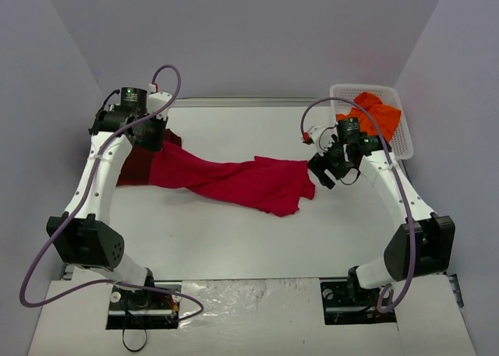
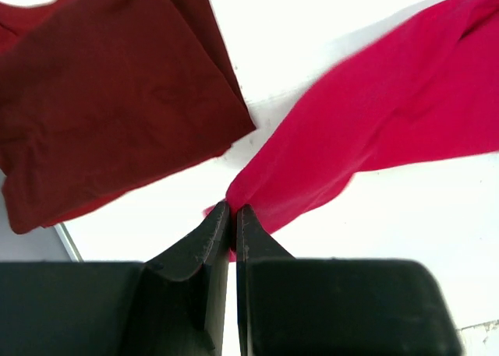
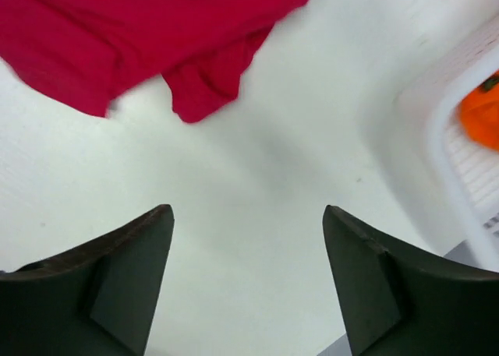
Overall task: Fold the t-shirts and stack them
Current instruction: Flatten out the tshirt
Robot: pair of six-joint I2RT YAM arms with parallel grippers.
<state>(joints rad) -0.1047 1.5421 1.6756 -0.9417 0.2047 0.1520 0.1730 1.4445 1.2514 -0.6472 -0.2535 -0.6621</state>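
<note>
The red t-shirt (image 1: pixel 234 181) lies across the middle of the desk (image 1: pixel 234 247), pulled into a long, wrinkled band from far left to nearer right. Its right end is bunched and partly folded over itself.

Just right of this end hangs the right gripper (image 3: pixel 248 209). Its jaws are spread wide with nothing between them, and only bare desk is below.

At the left end, the left gripper (image 2: pixel 234 216) has its jaws pressed together on a small tip of the red cloth. Just beside this tip lies the maroon t-shirt (image 2: pixel 109 99), which looks already folded flat.

In the far right corner the orange t-shirt (image 1: pixel 374 113) sits crumpled in the white basket (image 1: pixel 404 142).

The cloth is light, soft and limp, so I expect it to sag and bunch when it is lifted by one point only. A good hold is probably a hem corner or a shoulder, where the edge is thicker. The two grips should be well apart, so the shirt spreads flat.
</note>
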